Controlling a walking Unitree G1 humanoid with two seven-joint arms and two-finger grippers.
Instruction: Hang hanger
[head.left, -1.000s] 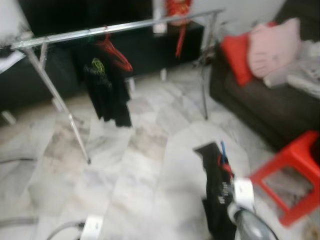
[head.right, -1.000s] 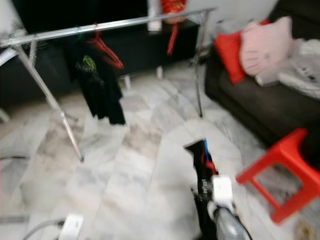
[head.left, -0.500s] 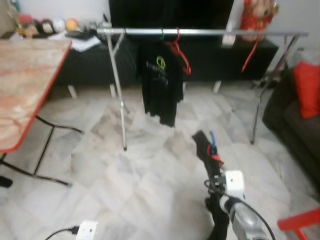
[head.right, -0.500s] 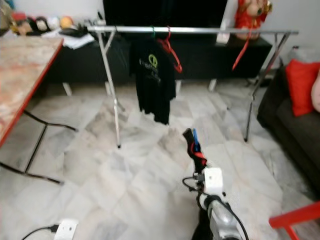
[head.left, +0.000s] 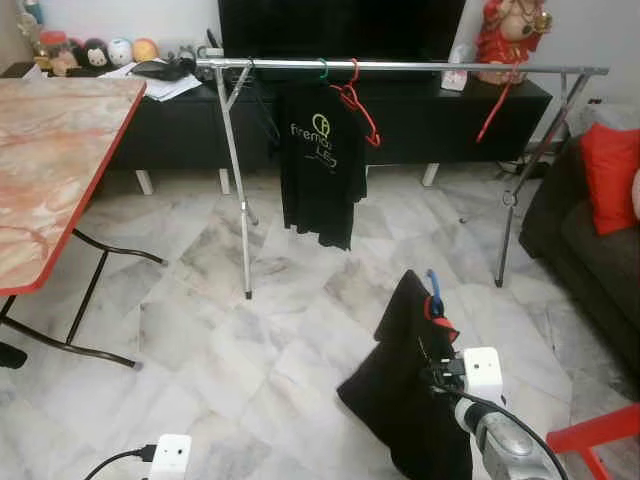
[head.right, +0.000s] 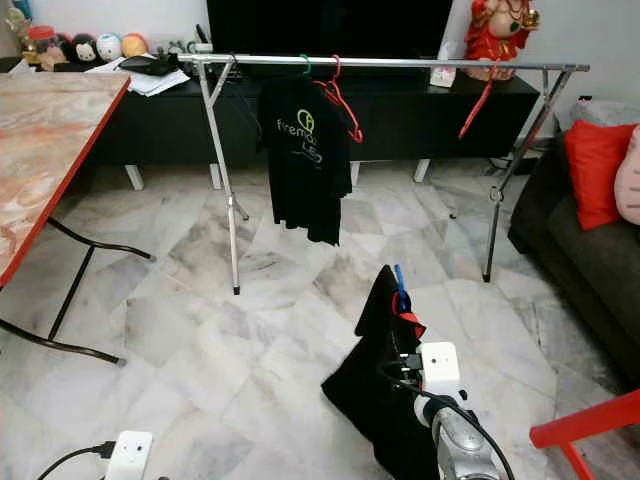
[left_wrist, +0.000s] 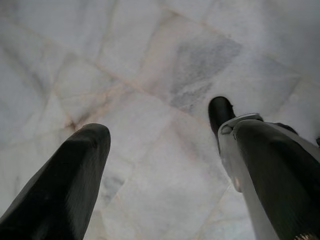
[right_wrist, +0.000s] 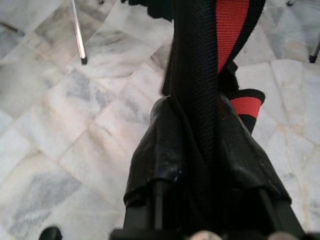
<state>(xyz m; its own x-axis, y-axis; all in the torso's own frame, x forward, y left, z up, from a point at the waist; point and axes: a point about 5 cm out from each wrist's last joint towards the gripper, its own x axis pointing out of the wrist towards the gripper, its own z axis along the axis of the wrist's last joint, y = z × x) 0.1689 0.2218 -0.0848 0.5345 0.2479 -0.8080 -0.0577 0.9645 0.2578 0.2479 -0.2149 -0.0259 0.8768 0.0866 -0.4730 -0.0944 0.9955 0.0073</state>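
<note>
My right gripper is shut on a hanger with a blue hook that carries a black garment with red trim. I hold it low over the marble floor, short of the rack. The silver clothes rail runs across the room ahead. On the rail hang a black printed T-shirt, an empty red hanger beside it and another red hanger further right. My left gripper hangs open over bare floor.
A red-edged folding table stands at the left. A dark sofa with a red cushion is at the right, a red stool near my right side. A white box is part of my left arm. A black cabinet stands behind the rack.
The camera has swung left, from the sofa to facing the rack and table. The black garment in my right gripper now hangs wider and lower.
</note>
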